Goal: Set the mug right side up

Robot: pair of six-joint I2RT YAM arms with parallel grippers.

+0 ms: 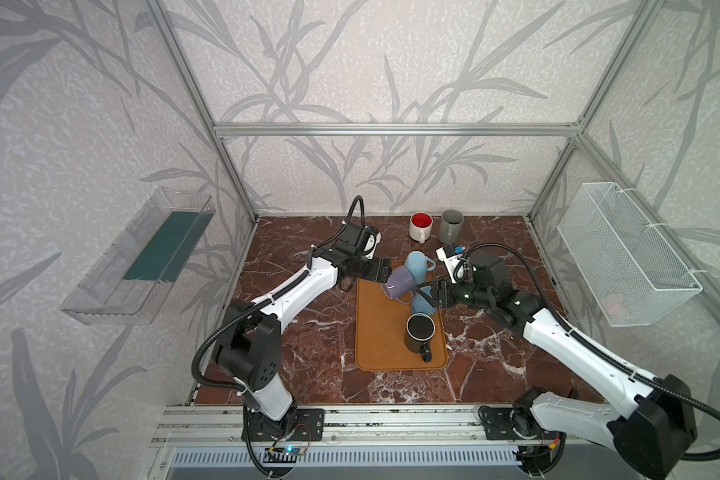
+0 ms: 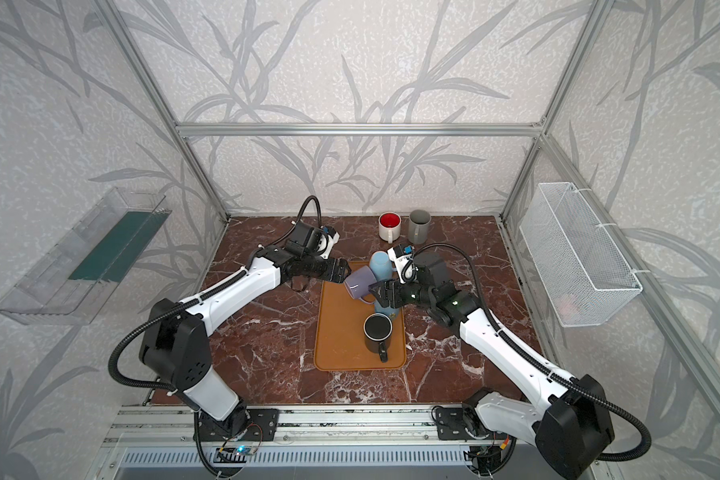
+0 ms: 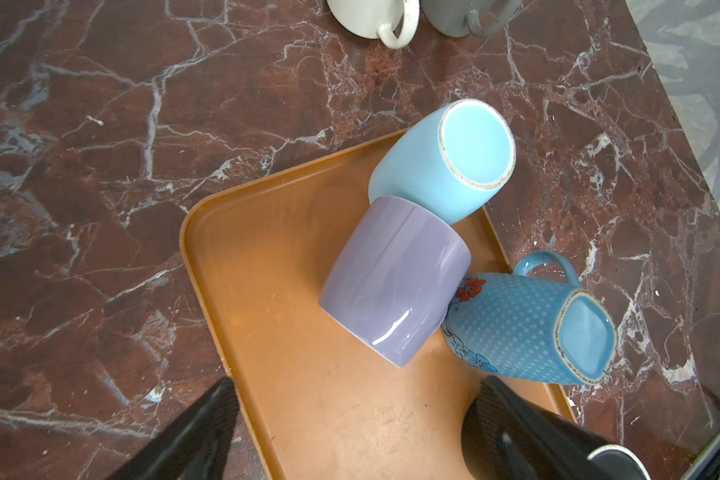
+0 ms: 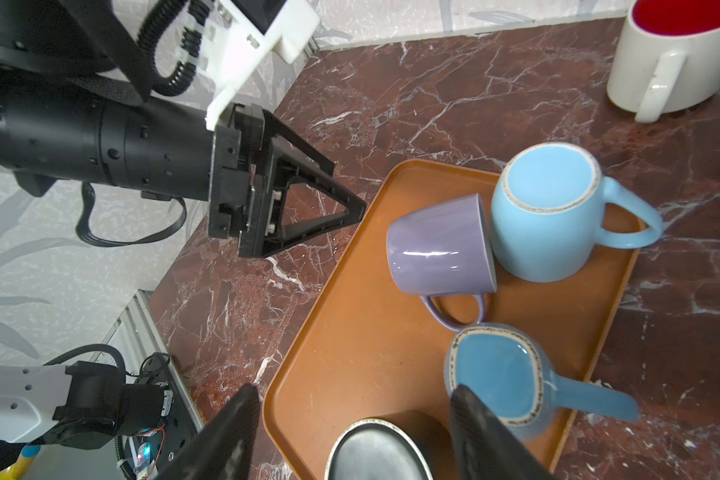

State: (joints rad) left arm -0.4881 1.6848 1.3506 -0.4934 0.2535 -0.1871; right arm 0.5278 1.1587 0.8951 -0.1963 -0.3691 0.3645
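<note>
Look at the purple mug (image 1: 400,282). It is on the tray (image 1: 379,332), near the tray's far end. It lies on its side, so it is not right side up yet. It sits between two blue mugs on the tray. The pale mug (image 1: 416,266) at the tray's far end touches one end of it. The spotty mug (image 3: 516,328) by the tray's right edge touches its handle side. Both blue mugs stand upside down. I think they are why the purple mug rests tipped and does not roll.

Your left gripper (image 3: 356,386) hangs by the tray's far left corner and points at the purple mug. Its fingers are spread wide with nothing between them, and it does not touch the mug.

Your right gripper (image 4: 354,390) is over the tray's right side, above the spotty mug. Its fingers are spread too and pinch nothing.

The black mug (image 1: 420,332) stands upside down on the tray's near half.

I think the flip is only part done. Next you need a hold on the purple mug's wall or rim, then tip its open end up. Go slow, because the mugs on the tray are packed close and a bump may knock one over
</note>
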